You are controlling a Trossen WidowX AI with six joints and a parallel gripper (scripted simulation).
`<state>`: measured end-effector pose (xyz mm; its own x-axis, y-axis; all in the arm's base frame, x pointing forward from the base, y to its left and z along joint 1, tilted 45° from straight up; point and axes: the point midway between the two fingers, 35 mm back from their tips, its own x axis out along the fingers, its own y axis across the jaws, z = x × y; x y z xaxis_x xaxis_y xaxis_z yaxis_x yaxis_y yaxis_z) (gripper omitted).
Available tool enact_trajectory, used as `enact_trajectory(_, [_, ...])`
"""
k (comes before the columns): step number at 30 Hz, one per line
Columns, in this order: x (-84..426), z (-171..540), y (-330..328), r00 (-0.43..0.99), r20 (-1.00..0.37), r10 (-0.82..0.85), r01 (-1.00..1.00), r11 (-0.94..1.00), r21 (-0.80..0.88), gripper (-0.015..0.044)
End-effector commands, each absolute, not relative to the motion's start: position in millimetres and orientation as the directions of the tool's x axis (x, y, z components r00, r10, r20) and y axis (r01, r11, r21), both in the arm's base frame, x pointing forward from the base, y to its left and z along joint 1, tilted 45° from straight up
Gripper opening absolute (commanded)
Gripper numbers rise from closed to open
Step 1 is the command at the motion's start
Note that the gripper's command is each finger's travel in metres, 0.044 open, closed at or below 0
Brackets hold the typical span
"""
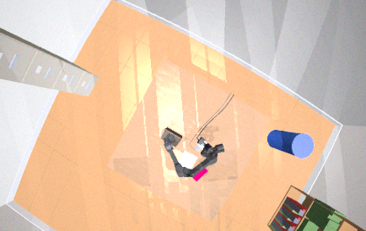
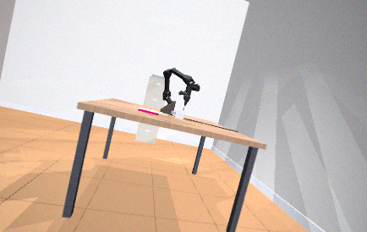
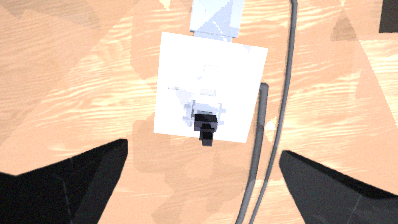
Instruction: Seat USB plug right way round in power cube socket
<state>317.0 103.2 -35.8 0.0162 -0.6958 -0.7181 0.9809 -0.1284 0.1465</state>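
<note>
USB plug (image 3: 205, 123), small and black, stands at the top of the white, boxy power cube (image 1: 201, 146) (image 2: 179, 113) (image 3: 234, 75), between but clear of the wide-open, empty black gripper (image 1: 201, 143) (image 2: 185, 101) (image 3: 206, 152). It is probably light and stiff, its contacts fragile; its rigid body, gripped squarely, should serve best. No brand or writing is legible.

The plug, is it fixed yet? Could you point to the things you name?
Not yet. The arm (image 1: 185, 169) (image 2: 180, 75) is over the cube (image 1: 198, 146) (image 2: 179, 114) (image 3: 215, 70), its gripper (image 3: 206, 152) open and empty. The plug (image 3: 205, 122) still needs gripping, turning round and pushing in; then letting go and moving clear.
</note>
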Motion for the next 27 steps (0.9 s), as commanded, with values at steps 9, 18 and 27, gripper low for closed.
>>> enact_trajectory(9, [315.9, -44.9, 93.0, 0.013, -0.713, -0.701, 0.982, -0.125, 0.141, 0.044])
enact_trajectory(18, [317.0, -45.7, 92.8, 0.014, -0.717, -0.697, 0.981, -0.13, 0.145, 0.0387])
enact_trajectory(27, [317.0, -45.7, 92.8, 0.014, -0.717, -0.697, 0.981, -0.13, 0.145, 0.0151])
